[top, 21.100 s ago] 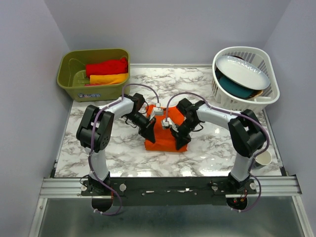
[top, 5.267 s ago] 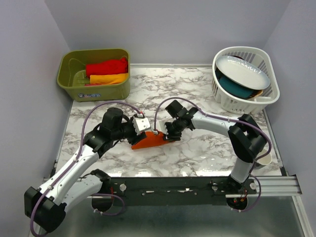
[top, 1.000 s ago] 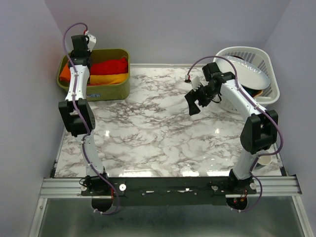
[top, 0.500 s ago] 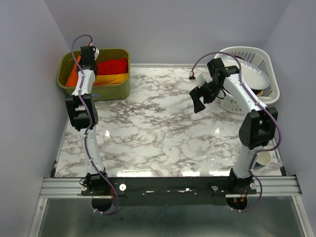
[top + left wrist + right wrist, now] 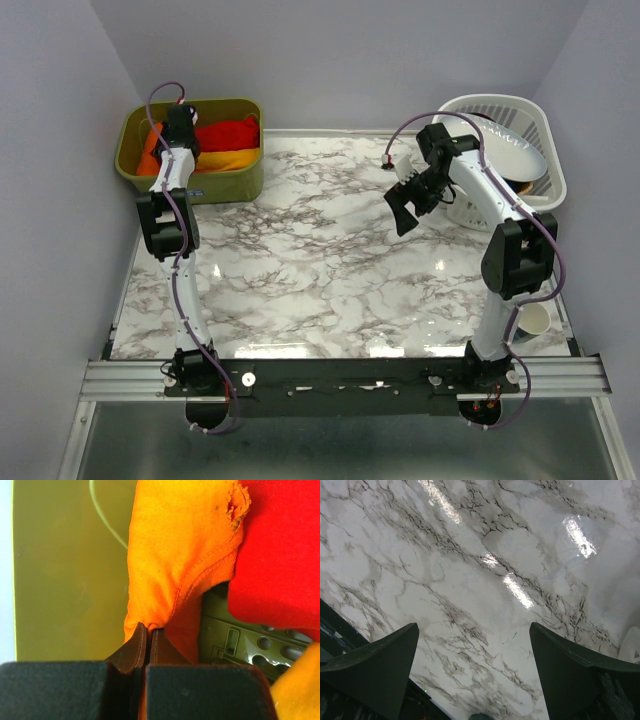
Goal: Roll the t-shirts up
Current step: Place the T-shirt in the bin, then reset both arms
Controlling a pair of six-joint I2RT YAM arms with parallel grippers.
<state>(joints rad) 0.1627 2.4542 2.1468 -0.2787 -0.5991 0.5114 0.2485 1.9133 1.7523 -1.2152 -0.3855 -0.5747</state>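
The bright orange t-shirt (image 5: 150, 152) lies bunched in the left end of the olive-green bin (image 5: 215, 185). A red t-shirt (image 5: 225, 133) and a yellow-orange t-shirt (image 5: 222, 159) lie beside it. My left gripper (image 5: 180, 128) reaches into the bin. In the left wrist view it (image 5: 148, 628) is shut on a fold of the orange t-shirt (image 5: 175, 555), with the red t-shirt (image 5: 280, 555) to the right. My right gripper (image 5: 405, 210) hangs open above bare marble right of centre. In the right wrist view nothing lies between its fingers (image 5: 380, 665).
A white laundry basket (image 5: 545, 190) at the back right holds a white plate (image 5: 492, 143) and a teal item (image 5: 480, 180). A white cup (image 5: 535, 320) stands at the table's right edge. The marble tabletop (image 5: 320, 280) lies between the arms.
My left gripper has come down into the bin with the orange t-shirt, which now lies further in. The right gripper has drifted slightly right and opened.
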